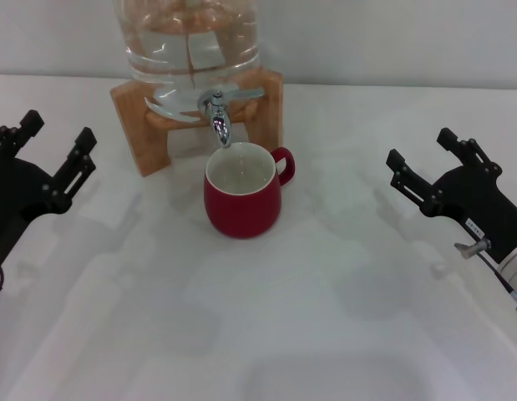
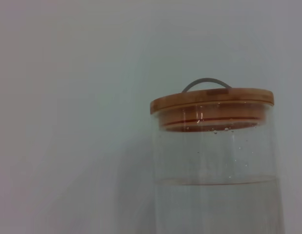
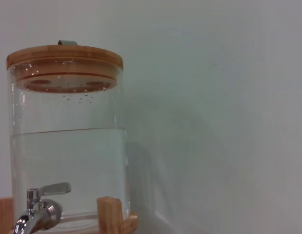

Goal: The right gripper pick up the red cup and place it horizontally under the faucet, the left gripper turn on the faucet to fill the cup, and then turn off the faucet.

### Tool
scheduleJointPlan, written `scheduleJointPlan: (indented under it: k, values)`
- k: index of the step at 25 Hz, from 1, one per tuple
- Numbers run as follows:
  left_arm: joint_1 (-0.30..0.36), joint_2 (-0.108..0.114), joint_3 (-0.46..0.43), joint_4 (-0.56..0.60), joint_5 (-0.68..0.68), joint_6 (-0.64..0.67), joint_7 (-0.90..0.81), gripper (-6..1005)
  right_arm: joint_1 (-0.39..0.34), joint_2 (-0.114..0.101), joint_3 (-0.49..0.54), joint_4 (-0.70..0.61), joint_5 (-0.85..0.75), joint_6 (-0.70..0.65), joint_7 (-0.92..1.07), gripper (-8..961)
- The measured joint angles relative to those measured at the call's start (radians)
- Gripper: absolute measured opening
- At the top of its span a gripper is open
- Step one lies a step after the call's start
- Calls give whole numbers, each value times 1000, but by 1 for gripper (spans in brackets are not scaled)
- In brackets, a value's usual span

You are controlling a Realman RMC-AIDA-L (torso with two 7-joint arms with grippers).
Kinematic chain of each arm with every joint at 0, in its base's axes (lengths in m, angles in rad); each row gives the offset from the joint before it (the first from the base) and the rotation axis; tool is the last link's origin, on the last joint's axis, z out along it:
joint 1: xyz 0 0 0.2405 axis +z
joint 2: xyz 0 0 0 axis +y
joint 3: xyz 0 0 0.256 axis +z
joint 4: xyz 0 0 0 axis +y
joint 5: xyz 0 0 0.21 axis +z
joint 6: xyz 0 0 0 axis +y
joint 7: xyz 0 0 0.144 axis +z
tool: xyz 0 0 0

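I see a glossy red cup (image 1: pixel 241 200) with a smooth cream glaze inside, a polished chrome faucet (image 1: pixel 218 113), a clear glass jar (image 3: pixel 68 141) under a matt wooden lid (image 3: pixel 64 56), a pale wooden stand (image 1: pixel 137 125), and matt black grippers.

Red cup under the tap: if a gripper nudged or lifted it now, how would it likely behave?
The red cup looks squat and wide-based, so it would probably slide on the table rather than tip. Its glossy rounded wall could be slippery for fingers. It looks like ceramic: likely stiff, heavy for its size, and chippable against the faucet just above its rim.
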Motion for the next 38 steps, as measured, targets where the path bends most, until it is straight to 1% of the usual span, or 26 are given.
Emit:
scheduleJointPlan:
  k: [5,8,14,24,30,38]
  values:
    - [-12,2,-39,-5,41,1,-44,818,-1,1,0,0,2,2,0,870]
    - [-18,2,-72,-3,87,9,-93,673,-2,1,0,0,2,4,0,870]
    - [-31,1,-132,1,167,6,-202,682,-3,1,0,0,3,5,0,869]
    - [-41,-2,-161,1,202,0,-207,893,-5,0,0,0,5,4,0,869]
    - [-47,-2,-171,-8,203,5,-206,893,-5,0,2,0,16,4,0,869]
    - [-66,-2,-176,-47,203,3,-205,893,-6,1,-6,0,14,-1,-3,870]
